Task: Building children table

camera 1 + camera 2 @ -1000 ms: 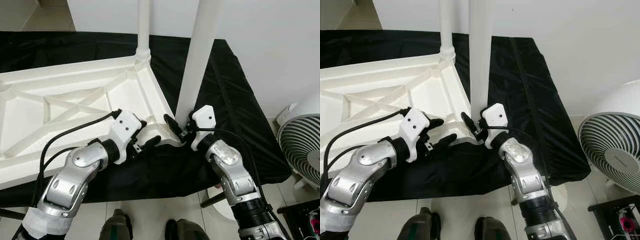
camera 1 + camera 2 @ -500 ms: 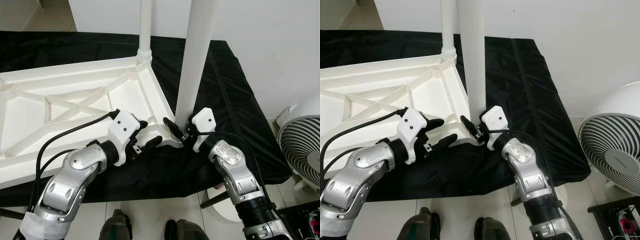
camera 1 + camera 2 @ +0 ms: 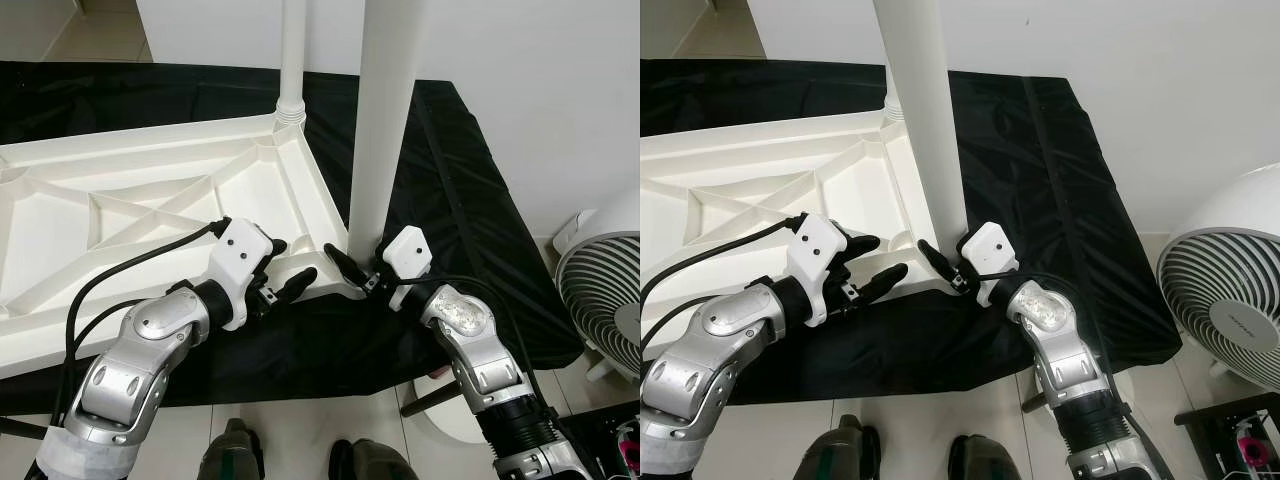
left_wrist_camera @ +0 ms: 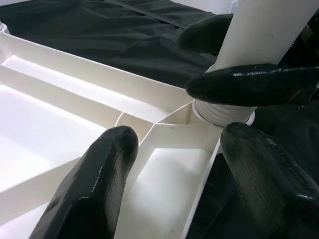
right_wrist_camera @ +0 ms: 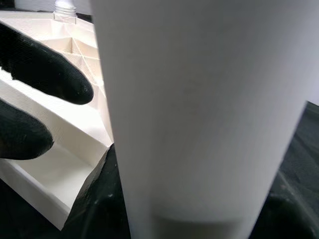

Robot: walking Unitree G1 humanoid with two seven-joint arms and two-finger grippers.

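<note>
The white tabletop (image 3: 150,200) lies upside down on a black cloth (image 3: 440,160), ribbed underside up, so the legs can go into its corner sockets. One leg (image 3: 292,55) already stands at the far right corner. A second leg (image 3: 385,110) stands upright in the socket at the near right corner, close to the cloth's near edge.

The right gripper (image 3: 358,272) closes on that leg's base, one finger (image 4: 249,84) lying across the threaded collar just above the socket, probably to turn or seat it. The left gripper (image 3: 283,282) is open, its fingers (image 4: 94,174) spread over the tabletop's near rim just beside the same corner, likely bracing the top against the twisting.

A fan (image 3: 605,300) stands on the floor to the right, well apart from the work.
</note>
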